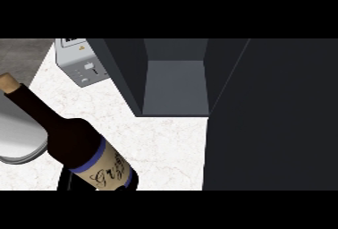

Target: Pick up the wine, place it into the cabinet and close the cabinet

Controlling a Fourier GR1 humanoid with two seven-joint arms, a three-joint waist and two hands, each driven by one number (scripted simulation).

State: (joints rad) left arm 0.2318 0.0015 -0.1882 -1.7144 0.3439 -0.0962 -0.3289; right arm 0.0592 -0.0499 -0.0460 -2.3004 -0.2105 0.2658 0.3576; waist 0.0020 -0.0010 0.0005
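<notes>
The wine bottle [73,141] is dark, with a cork at its upper left end and a tan label edged in blue. It hangs tilted at the lower left, close to the view, neck pointing up and left. Black fingers [64,180] curl round its base from below; this is my left hand, mostly hidden behind the bottle and the lower edge. The dark cabinet [175,87] stands open at the top centre with a bare grey floor inside. Its door [271,116] fills the right side, swung wide. The bottle is left of and in front of the opening.
A grey toaster [80,60] sits on the white marble counter [165,143] left of the cabinet. A rounded grey shape [16,134], seemingly my left forearm, fills the left edge.
</notes>
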